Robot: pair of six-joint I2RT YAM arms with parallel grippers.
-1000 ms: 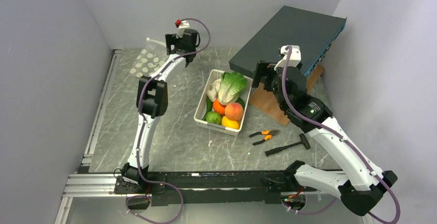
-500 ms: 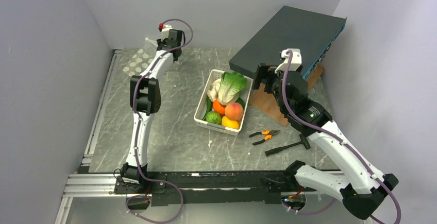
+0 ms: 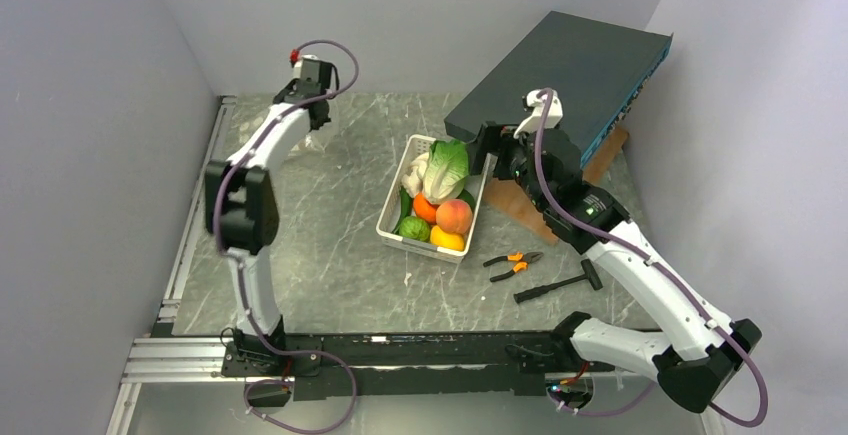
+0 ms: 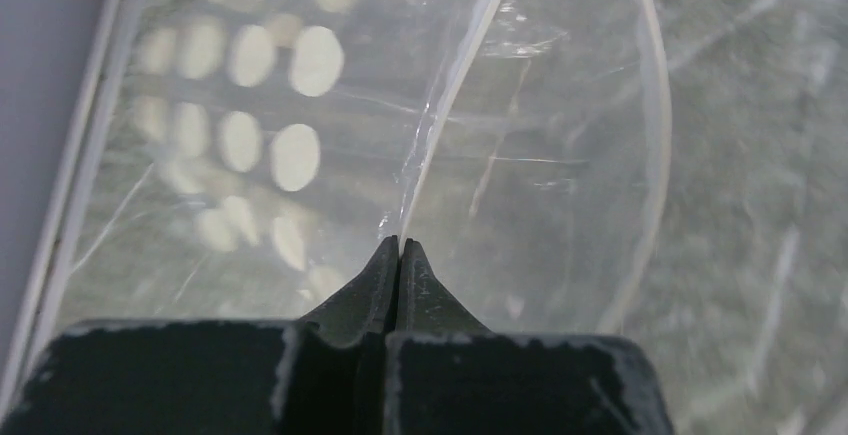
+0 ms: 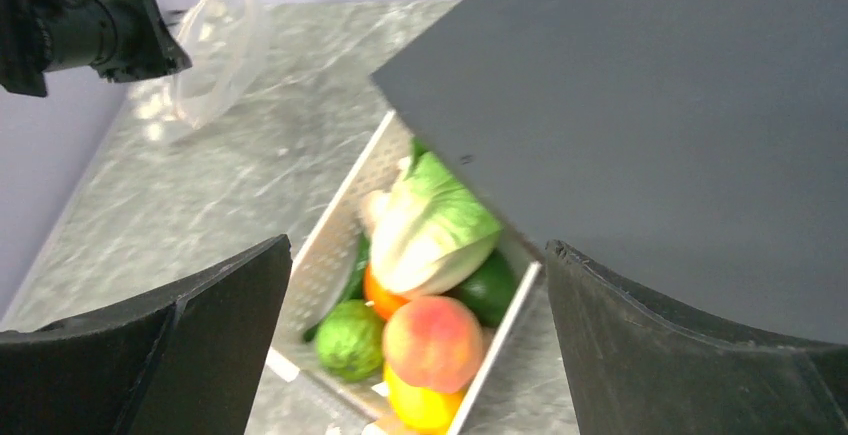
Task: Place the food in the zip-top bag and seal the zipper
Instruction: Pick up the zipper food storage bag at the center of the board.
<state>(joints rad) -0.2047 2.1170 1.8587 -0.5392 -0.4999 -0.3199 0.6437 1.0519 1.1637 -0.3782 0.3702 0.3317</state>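
My left gripper (image 4: 398,243) is shut on the pale rim strip, the zipper (image 4: 455,75), of the clear zip-top bag (image 4: 250,155) with white dots, at the table's back left. In the right wrist view the bag (image 5: 215,45) hangs from that gripper (image 5: 180,60). The food lies in a white slotted basket (image 3: 395,225): lettuce (image 3: 447,168), peach (image 3: 455,216), orange (image 3: 425,207), lime (image 3: 414,228), lemon (image 3: 447,239), mushroom (image 3: 417,170). My right gripper (image 5: 418,245) is open above the basket's far end, by the lettuce's right edge, holding nothing.
A dark flat box (image 3: 560,65) rests tilted on a wooden block (image 3: 520,200) just right of the basket, close to my right wrist. Orange-handled pliers (image 3: 513,263) and a hammer (image 3: 560,283) lie at the front right. Walls close in the left and back.
My left gripper has shut on the bag's rim and swung left with it. My right gripper has moved slightly left, still by the box edge at the basket's far right corner.
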